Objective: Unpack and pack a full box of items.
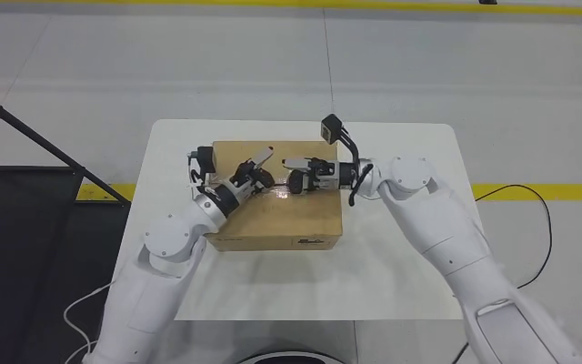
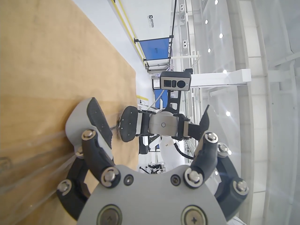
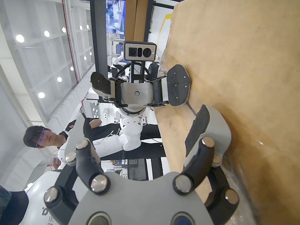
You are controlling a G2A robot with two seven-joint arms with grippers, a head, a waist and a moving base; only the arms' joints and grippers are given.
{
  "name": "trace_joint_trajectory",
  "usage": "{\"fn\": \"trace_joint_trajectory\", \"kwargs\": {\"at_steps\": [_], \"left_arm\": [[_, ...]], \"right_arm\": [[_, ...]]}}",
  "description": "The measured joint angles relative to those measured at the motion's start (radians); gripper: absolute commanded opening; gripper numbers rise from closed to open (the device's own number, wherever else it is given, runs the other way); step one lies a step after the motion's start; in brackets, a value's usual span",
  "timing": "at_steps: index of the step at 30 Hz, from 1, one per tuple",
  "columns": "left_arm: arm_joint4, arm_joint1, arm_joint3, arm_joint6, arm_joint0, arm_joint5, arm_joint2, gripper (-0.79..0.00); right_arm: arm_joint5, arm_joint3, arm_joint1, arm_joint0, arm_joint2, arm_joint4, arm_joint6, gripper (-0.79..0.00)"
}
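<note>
Box (image 1: 273,218) shut, print (image 1: 312,242) on its front; left gripper (image 1: 263,170), right gripper (image 1: 292,177) both splayed atop it.

Got the left arm (image 1: 173,241) angled in from the near left corner of the tabletop (image 1: 400,273), elbow bent, forearm pointing at the middle. Left gripper (image 1: 263,170) (image 2: 152,120) spread wide open, one finger low and flat, the other tipped up. Same deal with the right arm (image 1: 427,209), laid in from the right edge, wrist camera (image 1: 332,129) sticking out toward the far edge. Right gripper (image 1: 289,177) (image 3: 140,127) also wide open, one finger low, one high. Parked nose to nose over the middle, fingertips just apart.
</note>
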Motion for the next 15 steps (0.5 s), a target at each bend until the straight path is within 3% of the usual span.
{"fn": "trace_joint_trajectory", "kwargs": {"at_steps": [8,15], "left_arm": [[-0.008,0.002,-0.005,0.000,0.013,-0.016,-0.011,0.000],[-0.047,0.012,-0.039,-0.020,0.065,-0.042,-0.085,0.000]], "right_arm": [[-0.017,0.039,-0.017,0.016,-0.017,-0.014,0.026,0.000],[-0.034,0.041,-0.001,0.000,0.020,-0.055,0.071,0.000]]}}
